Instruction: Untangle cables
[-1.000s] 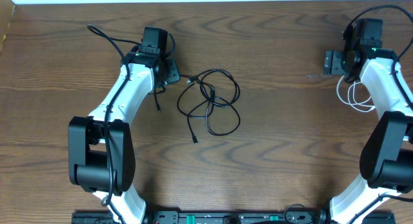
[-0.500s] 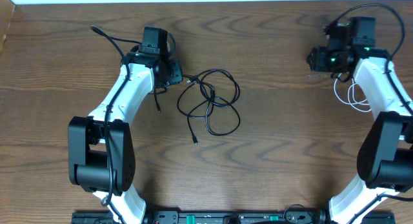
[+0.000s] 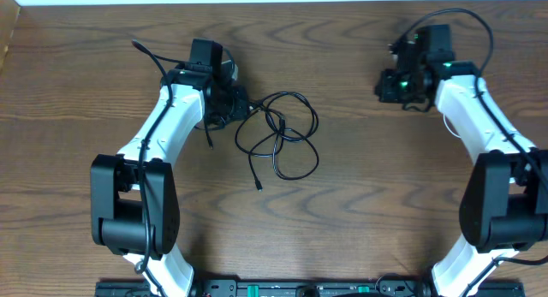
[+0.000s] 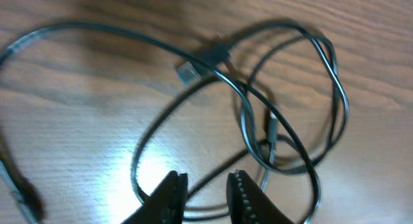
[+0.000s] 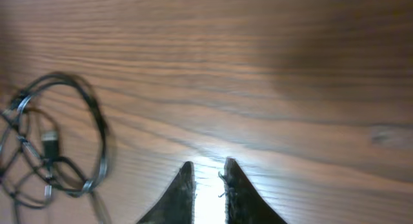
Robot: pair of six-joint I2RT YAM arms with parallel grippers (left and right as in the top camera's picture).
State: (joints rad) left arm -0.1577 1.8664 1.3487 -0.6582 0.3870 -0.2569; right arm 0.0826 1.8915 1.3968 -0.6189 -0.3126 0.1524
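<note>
The left hand (image 4: pixel 205 183), fingers (image 4: pixel 171 193) drawn nearly together, hangs low over the near edge of the black cable (image 4: pixel 222 75). One strand crosses the narrow gap between the fingers, and the wrist view does not settle whether that strand is pinched or simply lies beneath them. From overhead, the left hand (image 3: pixel 233 102) sits just beside the black cable (image 3: pixel 278 136), at its left rim. The cable lies in a loose tangle of overlapping loops on the wooden tabletop (image 3: pixel 360 203). One small plug end (image 4: pixel 187 70) lies at the side of the tangle nearest the left hand, and another plug end (image 3: pixel 259 187) trails from its lower edge. The right hand (image 3: pixel 390 83) is well apart from the black cable, off to its right. In its own wrist view the right hand (image 5: pixel 208 170) has its fingers (image 5: pixel 186 185) close together, with only bare wood showing through the slit and nothing held. The black cable (image 5: pixel 100 130) curls at the far left of that view.
</note>
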